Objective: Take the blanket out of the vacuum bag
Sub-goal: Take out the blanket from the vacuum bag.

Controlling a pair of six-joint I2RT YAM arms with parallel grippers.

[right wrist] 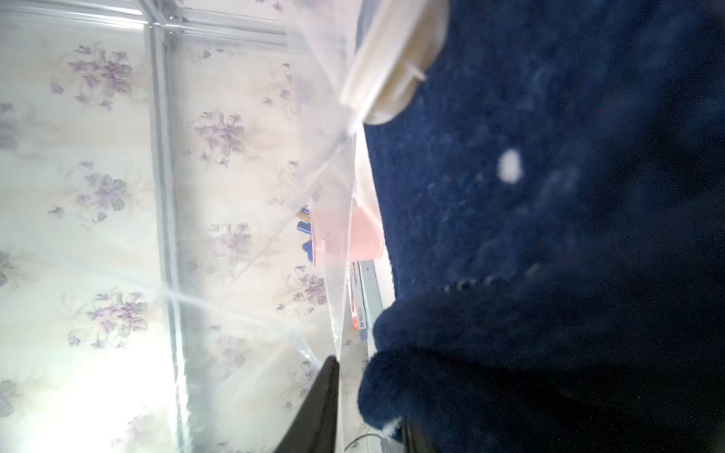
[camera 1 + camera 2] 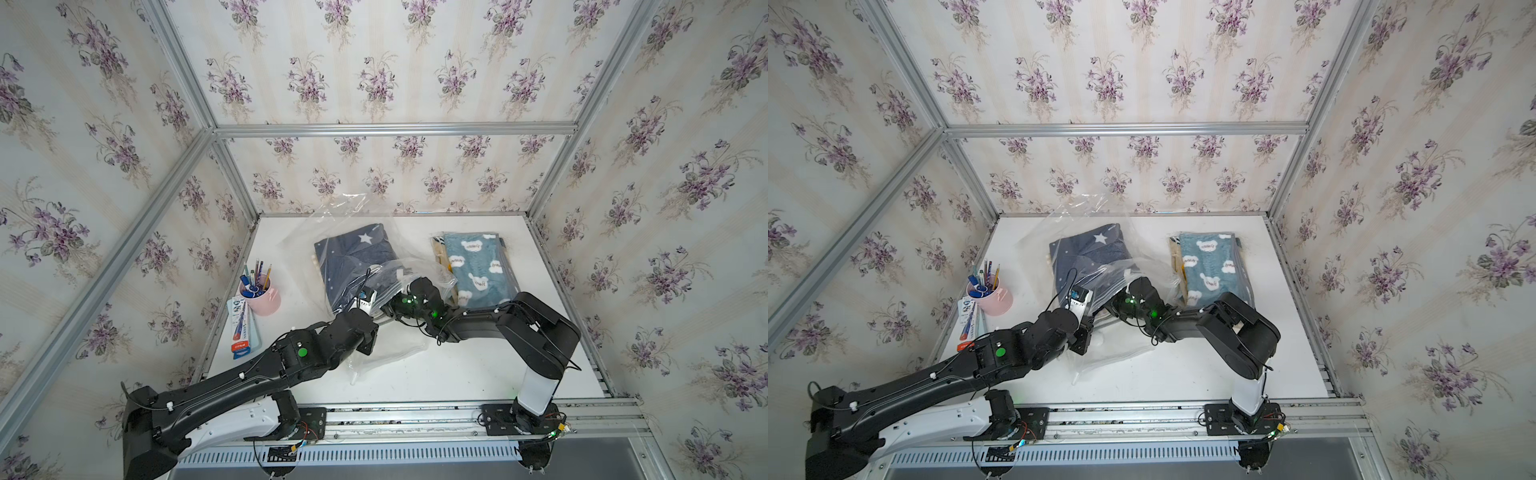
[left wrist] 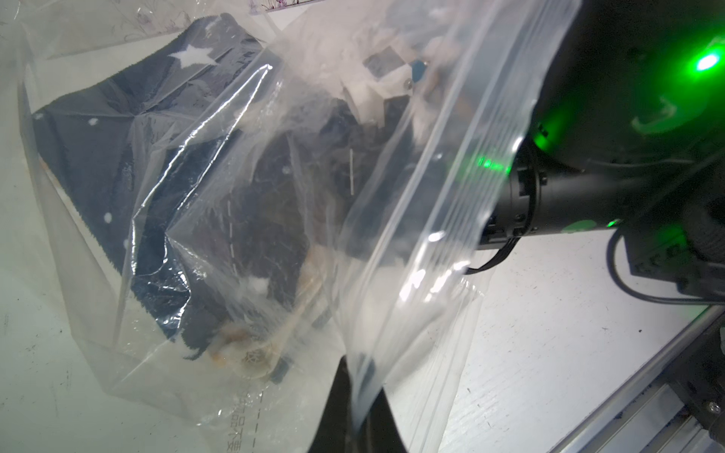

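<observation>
- White tabletop is sitting inside floral-wallpaper walls, aluminium frame.
- Vacuum bag is lying mid-table, navy blanket inside.
- Left gripper is clamping the bag's zip edge.
- Right gripper is straddling a blanket fold; grip unclear.

On the table, the blanket lies inside the vacuum bag; a second blanket lies right, a pen cup left.

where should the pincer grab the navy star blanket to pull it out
Pinch the folded near edge of the navy starred fleece blanket, entering from the robot's side through the open zip mouth of the clear plastic vacuum bag; that fold faces it.
</observation>
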